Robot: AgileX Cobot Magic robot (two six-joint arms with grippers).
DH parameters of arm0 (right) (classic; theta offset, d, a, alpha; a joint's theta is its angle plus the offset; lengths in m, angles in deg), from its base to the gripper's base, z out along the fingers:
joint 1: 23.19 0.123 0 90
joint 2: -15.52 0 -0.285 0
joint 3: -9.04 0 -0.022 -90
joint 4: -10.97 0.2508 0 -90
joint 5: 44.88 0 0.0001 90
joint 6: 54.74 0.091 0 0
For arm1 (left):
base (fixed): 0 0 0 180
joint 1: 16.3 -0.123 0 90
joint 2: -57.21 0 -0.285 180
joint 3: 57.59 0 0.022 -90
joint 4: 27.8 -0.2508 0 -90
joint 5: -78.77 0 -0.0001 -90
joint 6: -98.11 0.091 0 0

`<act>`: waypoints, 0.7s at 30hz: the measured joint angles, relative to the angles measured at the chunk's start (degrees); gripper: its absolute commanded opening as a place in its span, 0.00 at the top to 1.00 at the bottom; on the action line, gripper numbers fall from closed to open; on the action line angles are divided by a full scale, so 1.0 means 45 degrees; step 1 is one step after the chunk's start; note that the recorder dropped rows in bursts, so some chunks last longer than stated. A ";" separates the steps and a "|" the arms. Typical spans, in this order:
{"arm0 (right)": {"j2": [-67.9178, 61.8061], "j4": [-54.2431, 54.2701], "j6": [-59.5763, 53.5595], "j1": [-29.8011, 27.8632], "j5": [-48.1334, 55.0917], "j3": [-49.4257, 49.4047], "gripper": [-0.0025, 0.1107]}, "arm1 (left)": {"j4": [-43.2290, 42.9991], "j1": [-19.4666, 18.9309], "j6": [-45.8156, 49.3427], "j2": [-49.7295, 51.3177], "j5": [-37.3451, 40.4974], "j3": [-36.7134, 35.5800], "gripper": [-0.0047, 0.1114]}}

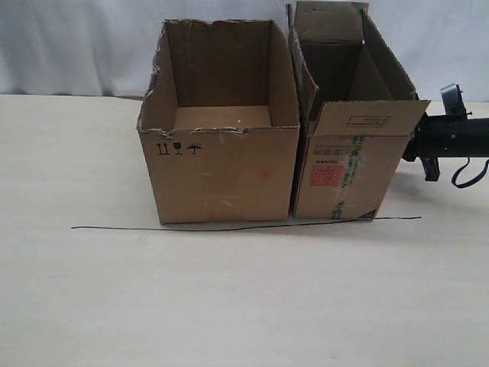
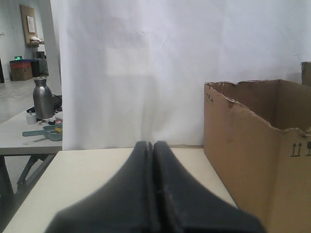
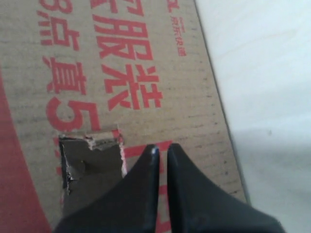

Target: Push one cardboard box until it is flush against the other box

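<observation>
The narrow cardboard box (image 1: 348, 164), with upright flaps and a red label, stands right of the wider squarish box (image 1: 221, 164) that carries black symbols. Only a thin seam shows between their facing sides. My right gripper (image 1: 412, 147) reaches in from the right against the narrow box's outer side, its tips hidden behind a flap. In the right wrist view the right gripper (image 3: 162, 148) is shut and empty, pointing at the red-printed box side (image 3: 121, 73). My left gripper (image 2: 153, 144) is shut on nothing above the table, with the wide box (image 2: 252, 155) beside it; it is out of the exterior view.
A thin black line (image 1: 244, 226) runs along the table just in front of both boxes. A white curtain (image 1: 76, 46) hangs behind the table. In the left wrist view a second table holds a metal bottle (image 2: 43, 98) and a teal tray (image 2: 51, 132).
</observation>
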 measured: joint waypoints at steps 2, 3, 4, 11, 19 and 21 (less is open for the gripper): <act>0.0303 -0.0024 -0.0061 -0.0309 0.0127 0.0000 0.93 | 0.0000 0.0000 0.0000 0.0000 0.0000 0.0000 0.96; 0.0512 -0.0132 -0.0091 -0.0559 0.0219 0.0000 0.93 | 0.0000 0.0000 0.0000 0.0000 0.0000 0.0000 0.96; 0.0864 -0.0291 -0.0091 -0.0869 0.0357 0.0000 0.93 | 0.0000 0.0000 0.0000 0.0000 0.0000 0.0000 0.96; 0.5348 -0.2394 0.0436 -0.2794 0.0774 -0.0728 0.93 | 0.0000 0.0000 0.0000 0.0000 0.0000 0.0000 0.96; 1.3003 -0.3951 0.0584 -0.2897 -0.1084 -0.4979 0.93 | 0.0000 0.0000 0.0000 0.0000 0.0000 0.0000 0.96; 1.5129 -0.3998 0.0819 -0.2897 -0.1840 -0.6194 0.93 | 0.0000 0.0000 0.0000 0.0000 0.0000 0.0000 0.96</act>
